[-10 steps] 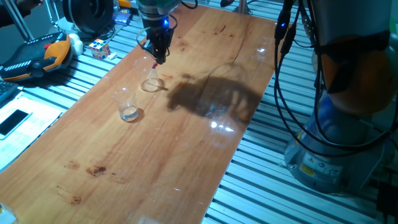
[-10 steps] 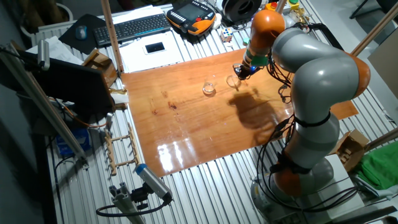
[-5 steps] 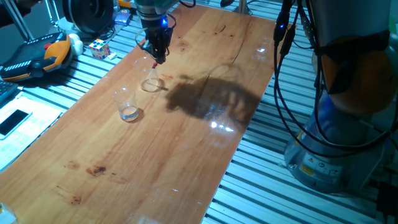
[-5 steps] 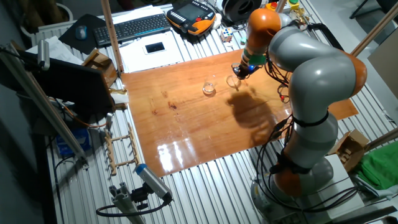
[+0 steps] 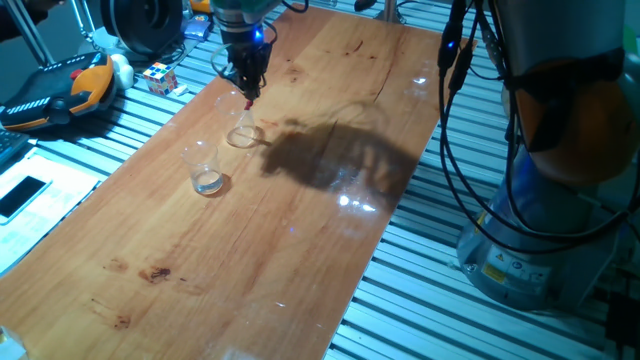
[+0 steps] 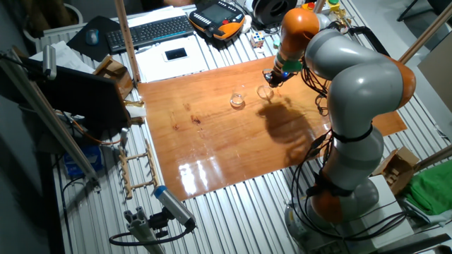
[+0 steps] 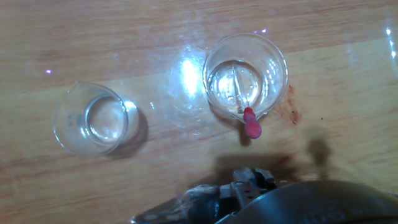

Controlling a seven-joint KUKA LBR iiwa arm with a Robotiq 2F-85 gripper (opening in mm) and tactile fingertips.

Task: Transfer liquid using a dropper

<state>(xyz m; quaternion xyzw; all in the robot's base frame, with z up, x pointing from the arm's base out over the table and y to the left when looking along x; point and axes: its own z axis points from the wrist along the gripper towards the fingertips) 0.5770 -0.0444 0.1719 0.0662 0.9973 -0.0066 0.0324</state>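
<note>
The dropper [image 7: 244, 102] leans in the clear glass beaker [image 7: 273, 65]. Its tube points into the beaker and its red bulb [image 7: 252, 124] hangs over the near rim. A shallow layer of clear liquid [image 7: 255, 81] glints in the beaker. The clear tumbler [image 7: 68, 121] stands to its left with a whitish glint at its bottom. My gripper [image 7: 250, 179] hovers just above the bulb without touching it, and its fingertips look close together with nothing between them. In one fixed view the gripper [image 5: 249, 92] tapers down over the red bulb [image 5: 249, 103], the beaker [image 5: 243, 136] and the tumbler [image 5: 205, 170].
The wooden table [image 5: 300, 230] has slatted metal edges around it. A puzzle cube [image 5: 160, 77] and an orange-black pendant [image 5: 60, 85] lie off its left side. A keyboard [image 6: 152, 29] sits behind. The arm's base [image 6: 339, 190] and cables stand on the right.
My gripper has shifted slightly left and back over the beaker. The dropper, beaker and tumbler have stayed where they were.
</note>
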